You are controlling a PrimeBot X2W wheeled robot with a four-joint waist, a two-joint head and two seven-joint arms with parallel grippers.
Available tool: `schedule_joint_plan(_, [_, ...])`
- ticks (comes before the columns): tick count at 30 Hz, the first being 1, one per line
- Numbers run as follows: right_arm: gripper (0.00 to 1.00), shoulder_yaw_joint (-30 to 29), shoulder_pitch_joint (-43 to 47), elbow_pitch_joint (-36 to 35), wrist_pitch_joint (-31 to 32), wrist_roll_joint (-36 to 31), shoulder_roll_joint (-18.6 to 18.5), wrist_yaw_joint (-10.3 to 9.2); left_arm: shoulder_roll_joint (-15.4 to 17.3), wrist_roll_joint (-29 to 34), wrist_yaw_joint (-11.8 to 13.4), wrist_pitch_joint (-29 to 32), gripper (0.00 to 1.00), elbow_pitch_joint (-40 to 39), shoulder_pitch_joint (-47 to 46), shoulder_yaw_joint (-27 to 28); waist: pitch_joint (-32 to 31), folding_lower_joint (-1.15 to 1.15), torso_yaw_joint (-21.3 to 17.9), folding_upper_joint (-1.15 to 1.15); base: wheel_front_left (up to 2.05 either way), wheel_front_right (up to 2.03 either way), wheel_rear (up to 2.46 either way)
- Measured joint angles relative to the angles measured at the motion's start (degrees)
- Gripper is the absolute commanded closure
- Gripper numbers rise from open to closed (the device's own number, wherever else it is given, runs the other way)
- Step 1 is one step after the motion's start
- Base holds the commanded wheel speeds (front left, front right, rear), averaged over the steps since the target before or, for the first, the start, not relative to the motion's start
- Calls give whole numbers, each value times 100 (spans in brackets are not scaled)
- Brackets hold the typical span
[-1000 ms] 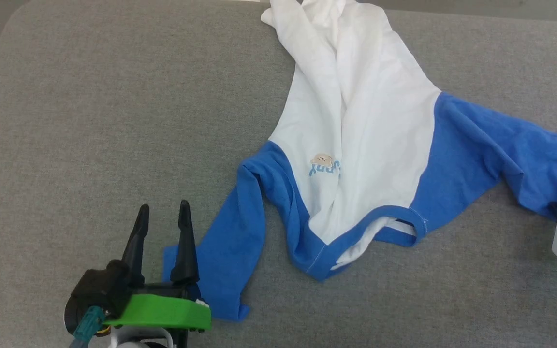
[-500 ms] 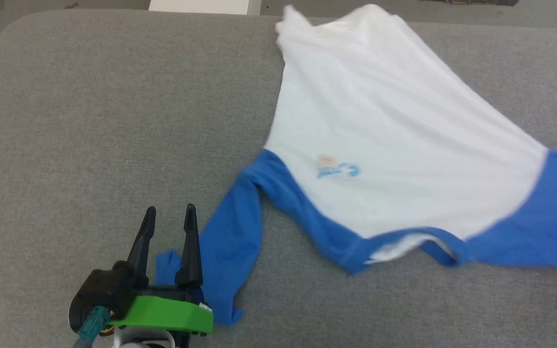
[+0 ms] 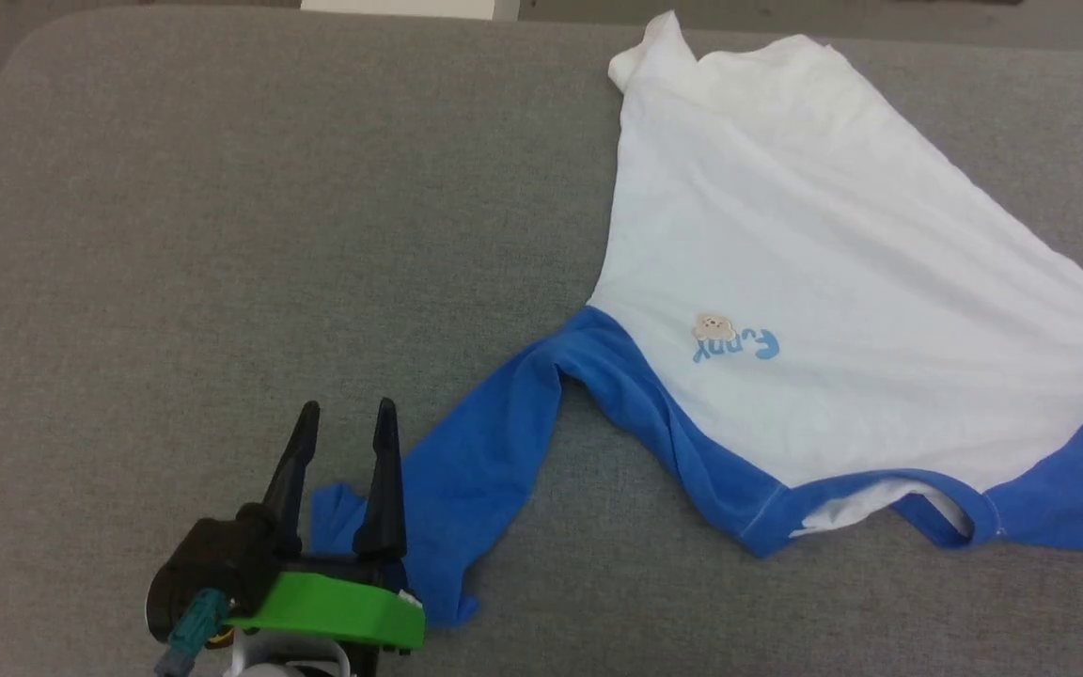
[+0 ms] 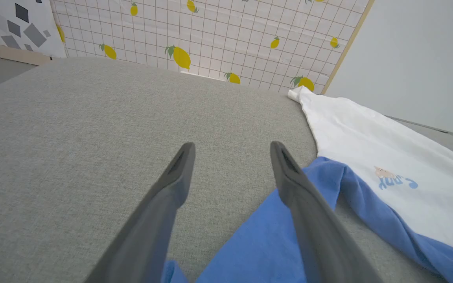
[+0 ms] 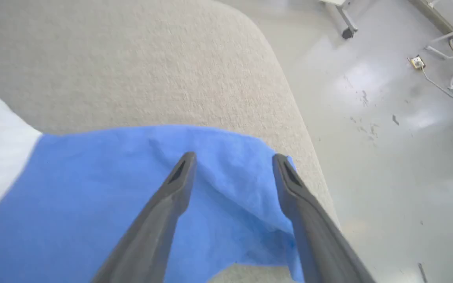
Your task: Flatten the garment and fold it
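Left gripper [image 3: 347, 406] at lower left of head view, fingers spread, nothing clamped between the tips. Blue cuff end of left-side sleeve [image 3: 476, 461] lying under and between those fingers near their base; contact with the cloth not determinable.

Right gripper [image 5: 234, 155] recorded in right wrist view, fingers likewise apart, poised over right-side sleeve [image 5: 112, 188]. No cloth pinched at the tips; contact not determinable.

Garment [image 3: 833, 282] lying on grey fabric-covered table [image 3: 175, 235], toward its right half. White body spread mostly flat, hem end bunched at the far table edge. Blue-trimmed neckline [image 3: 880, 478] on the side nearest the robot, opening slack. Small bear print with blue lettering [image 3: 734, 338] on the chest, face up. Left-side sleeve running from the shoulder down toward the left gripper, creased at the armpit. Right-side sleeve ending close to the rounded table corner, with shiny floor [image 5: 387, 98] beyond.

White box [image 3: 410, 7] just past the far table edge. Lemon-patterned panel [image 4: 210, 39] behind the table in left wrist view.
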Motion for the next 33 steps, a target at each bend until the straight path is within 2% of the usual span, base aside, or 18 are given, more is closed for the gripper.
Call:
schedule_joint_plan(5, [0,499,107,-1185,-382,875,489,-1,2,37,-9,1,0,45,-19,-99,-269,0,8,0,0,0,0])
schedule_joint_plan(9, [0,944,906,-2468,-947,1203,1241,-1,19,52,-9,1,0,51,-8,-116,-474,0,50,0,0,0,0])
schedule_joint_plan(11, [0,1110,1362,-2870,-1247,1223,1583,-1,41,59,-9,1,0,57,15,-124,-554,0,70,0,0,0,0])
schedule_joint_plan(13, [0,1263,1863,-3108,-1501,1204,1807,-1,66,59,-5,1,0,65,52,-120,-630,0,86,0,0,0,0])
schedule_joint_plan(16, [0,1351,2334,-3205,-1752,1210,1896,-1,124,80,12,11,0,81,138,-133,-703,0,75,0,0,0,0])
schedule_joint_plan(19, [0,1391,2599,-3095,-1937,1652,1895,-1,278,122,-19,183,0,109,181,-193,-740,0,-10,0,0,0,0])
schedule_joint_plan(22, [0,1464,2666,-2987,-2053,1774,1896,-2,532,175,-245,678,0,255,86,-352,-752,0,-112,0,0,0,0])
schedule_joint_plan(26, [0,1540,2633,-2969,-2083,1705,1897,-2,1076,226,-754,1926,0,645,-294,-679,-739,0,-238,0,0,0,0])
schedule_joint_plan(29, [0,1559,2558,-2980,-2081,1648,1894,-2,1511,402,-1005,2676,0,942,-653,-857,-703,0,-315,0,0,0,0])
schedule_joint_plan(33, [0,1555,2484,-2974,-2054,1629,1895,-2,1622,274,-1237,3344,0,1285,-928,-1000,-643,0,-406,0,0,0,0])
